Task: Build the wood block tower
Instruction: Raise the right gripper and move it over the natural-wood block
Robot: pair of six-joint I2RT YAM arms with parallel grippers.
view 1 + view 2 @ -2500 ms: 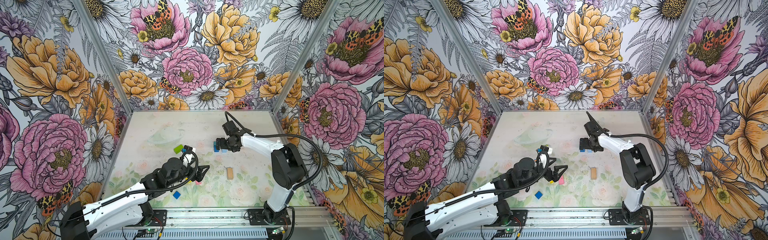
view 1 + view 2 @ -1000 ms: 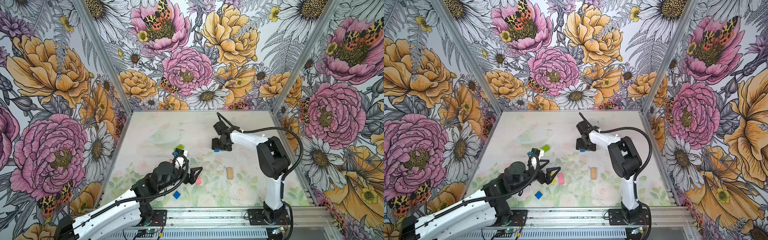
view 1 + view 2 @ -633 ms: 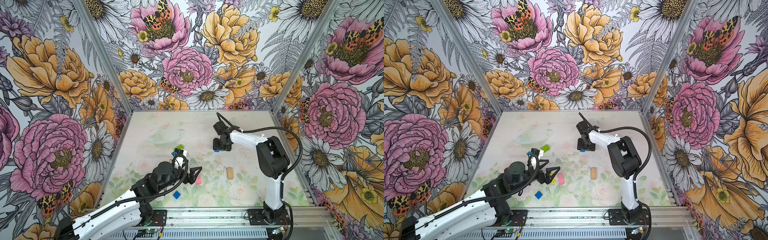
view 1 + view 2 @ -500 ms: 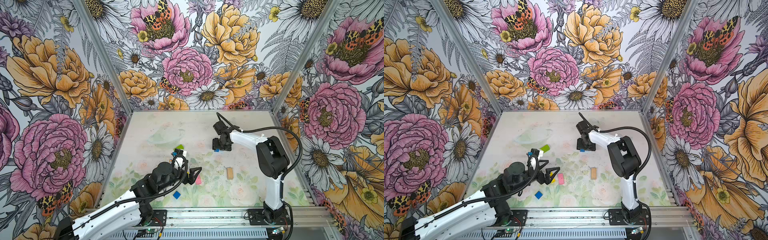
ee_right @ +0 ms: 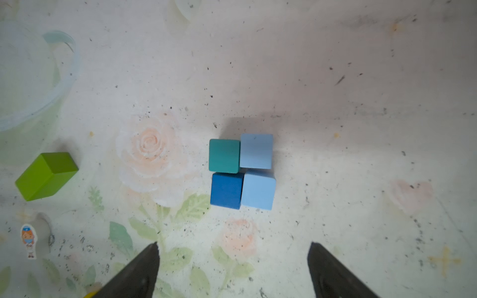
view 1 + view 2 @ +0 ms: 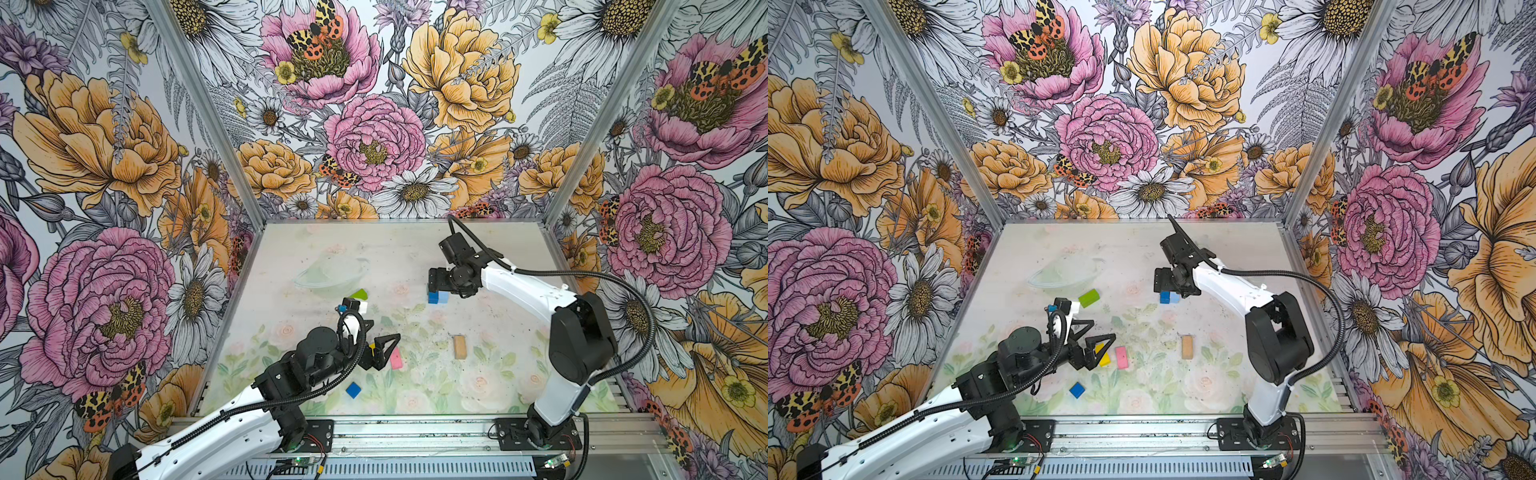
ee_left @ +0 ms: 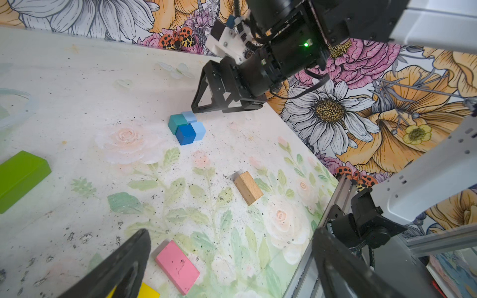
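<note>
Right gripper (image 5: 232, 245) has opened and backed off the cubes (image 5: 255, 191).

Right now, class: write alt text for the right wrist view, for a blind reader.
Four small painted wooden cubes, teal, dark blue and two light blue, sit packed in a square. The right gripper hangs open and empty over them; a green oblong wooden brick lies apart.

Closed in on three sides by walls (image 6: 374, 137) printed with huge pink and orange blooms, daisies, ferns and spotted moths. Joined at the back corners by bare metal posts (image 6: 210, 116). Below, pale tabletop (image 6: 490, 382) with faded roses and leaves, speckled with dark scuffs. Along the front edge, ribbed metal rail (image 6: 415, 432). Lit evenly, with soft shadows.
</note>
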